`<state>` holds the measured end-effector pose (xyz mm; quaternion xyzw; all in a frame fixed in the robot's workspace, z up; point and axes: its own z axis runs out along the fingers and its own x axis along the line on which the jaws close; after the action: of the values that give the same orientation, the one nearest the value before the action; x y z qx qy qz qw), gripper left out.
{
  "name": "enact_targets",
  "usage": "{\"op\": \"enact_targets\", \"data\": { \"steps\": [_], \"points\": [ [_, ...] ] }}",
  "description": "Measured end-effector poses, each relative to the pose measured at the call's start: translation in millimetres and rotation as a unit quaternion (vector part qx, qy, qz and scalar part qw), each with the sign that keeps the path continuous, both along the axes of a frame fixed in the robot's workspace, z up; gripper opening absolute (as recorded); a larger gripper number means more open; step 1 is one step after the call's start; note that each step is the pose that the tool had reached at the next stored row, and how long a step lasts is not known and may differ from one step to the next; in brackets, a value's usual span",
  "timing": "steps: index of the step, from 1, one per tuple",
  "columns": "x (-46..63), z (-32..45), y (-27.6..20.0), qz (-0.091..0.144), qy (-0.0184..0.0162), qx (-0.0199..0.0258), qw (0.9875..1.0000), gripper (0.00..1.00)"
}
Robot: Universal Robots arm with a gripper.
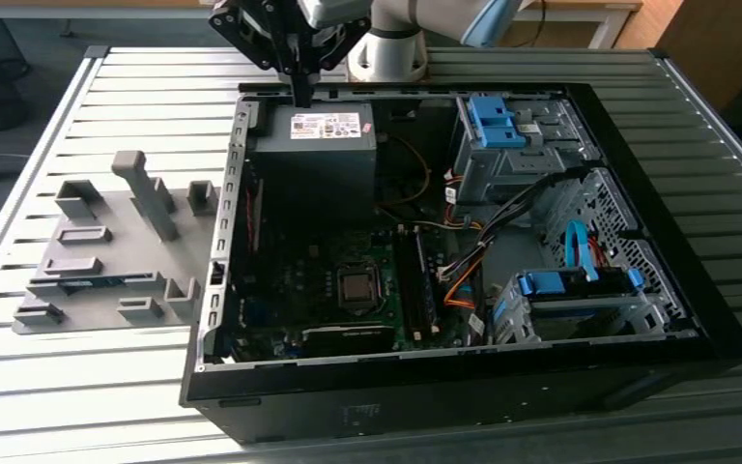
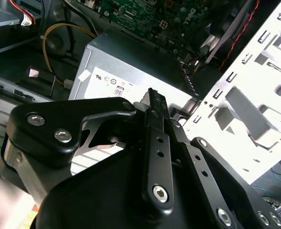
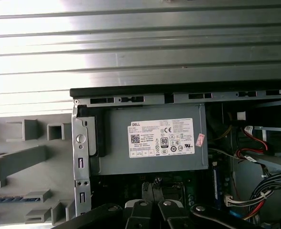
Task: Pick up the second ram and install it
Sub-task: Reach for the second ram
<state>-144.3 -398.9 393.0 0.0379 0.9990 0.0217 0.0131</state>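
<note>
Hovering over the power supply (image 1: 313, 145) at the case's (image 1: 448, 406) 12 o'clock end with gripper (image 1: 301, 97) pinched shut, empty; well apart toward 7 o'clock in the exterior view, seated in the grey fixture (image 1: 132, 242) on the counter (image 1: 152, 87), the second ram (image 1: 88, 282), lengthwise 3-to-9 o'clock.

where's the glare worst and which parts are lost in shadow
First wrist view: strong glare washes out the slatted table; exterior view: uneven light, the motherboard sits in shadow; second wrist view: the perforated chassis panel is blown white.
</note>
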Motion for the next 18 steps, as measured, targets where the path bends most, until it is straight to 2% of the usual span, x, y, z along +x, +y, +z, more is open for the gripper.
{"op": "enact_targets", "data": {
  "steps": [18],
  "points": [
    [-5.9, 0.0, 0.0, 0.000, 0.0000, 0.0000, 1.0000, 0.11]
  ]
}}
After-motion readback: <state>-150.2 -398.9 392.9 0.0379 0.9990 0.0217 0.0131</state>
